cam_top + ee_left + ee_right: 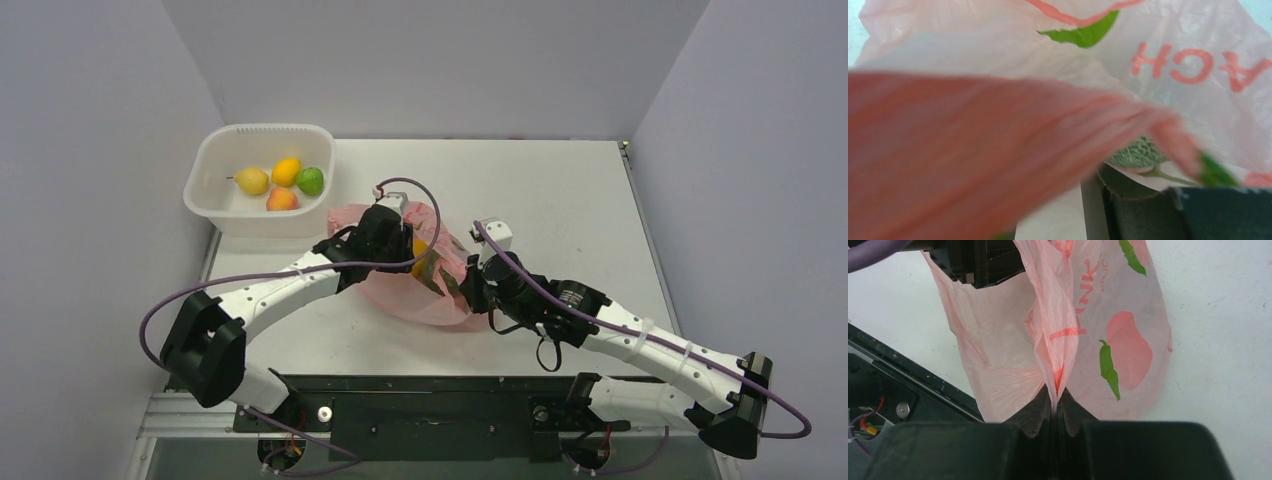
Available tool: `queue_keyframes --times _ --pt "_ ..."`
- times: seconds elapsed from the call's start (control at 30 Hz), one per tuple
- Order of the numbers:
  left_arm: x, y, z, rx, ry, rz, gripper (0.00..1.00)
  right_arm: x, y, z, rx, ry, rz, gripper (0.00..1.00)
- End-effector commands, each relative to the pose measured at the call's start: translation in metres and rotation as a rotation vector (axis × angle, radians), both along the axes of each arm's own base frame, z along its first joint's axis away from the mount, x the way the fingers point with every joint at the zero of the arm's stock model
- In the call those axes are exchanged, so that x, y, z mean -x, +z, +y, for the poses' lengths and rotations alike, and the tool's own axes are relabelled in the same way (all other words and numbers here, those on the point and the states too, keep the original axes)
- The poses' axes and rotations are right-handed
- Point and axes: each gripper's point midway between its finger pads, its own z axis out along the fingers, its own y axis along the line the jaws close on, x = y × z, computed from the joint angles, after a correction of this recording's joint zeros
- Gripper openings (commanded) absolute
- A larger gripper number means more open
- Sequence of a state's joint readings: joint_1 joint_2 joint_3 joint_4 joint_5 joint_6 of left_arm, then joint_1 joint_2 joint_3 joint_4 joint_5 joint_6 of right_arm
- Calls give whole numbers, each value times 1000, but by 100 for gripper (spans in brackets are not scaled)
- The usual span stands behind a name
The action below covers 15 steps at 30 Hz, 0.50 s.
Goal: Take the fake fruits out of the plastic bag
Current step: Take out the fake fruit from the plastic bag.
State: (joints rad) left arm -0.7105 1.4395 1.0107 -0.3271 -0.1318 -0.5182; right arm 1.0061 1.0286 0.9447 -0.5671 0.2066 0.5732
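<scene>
Plastic bag (412,300) sits mid-table, slumped and crinkled, well apart from the right and far edges of the white table (560,200), near edge closer. It's thin translucent pink film. Right gripper (1054,407) is closed on a bunched fold of the film, which rises in a pleated ridge from between its dark fingers. Left gripper (402,243) is down in the bag mouth. From its wrist view only one dark finger (1128,210) shows behind a blurred pink flap, so can't tell whether it's open or holding anything. A dark green piece (1138,152) with a pebbled surface sits just above that finger; contact unclear. The top view shows an orange-yellow piece (420,250) inside the bag beside the left gripper. Four fake fruits (287,172), glossy and rounded (yellow, orange, lime-green, peach-orange), lie in the white basin (215,165) at the far-left corner, just beside the bag's far-left side; the basin has rounded corners and a perforated rim. Bag print is a peach (1130,350) with a green leaf. Red lettering reads "NK" on the right wrist side and "ACH", upside down, in the left wrist view.
</scene>
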Motion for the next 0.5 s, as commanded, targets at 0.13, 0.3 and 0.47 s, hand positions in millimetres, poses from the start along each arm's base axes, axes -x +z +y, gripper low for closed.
queue_keyframes --times 0.13,0.3,0.47 --pt "-51 18 -20 25 18 -175 43 -4 4 -19 -7 -49 -3 0" --pt "-63 4 -32 11 -3 -160 46 -7 -6 -28 -14 -64 26 0" --pt "-75 -6 -38 -51 -36 -152 56 -11 -13 -32 -16 -69 48 0"
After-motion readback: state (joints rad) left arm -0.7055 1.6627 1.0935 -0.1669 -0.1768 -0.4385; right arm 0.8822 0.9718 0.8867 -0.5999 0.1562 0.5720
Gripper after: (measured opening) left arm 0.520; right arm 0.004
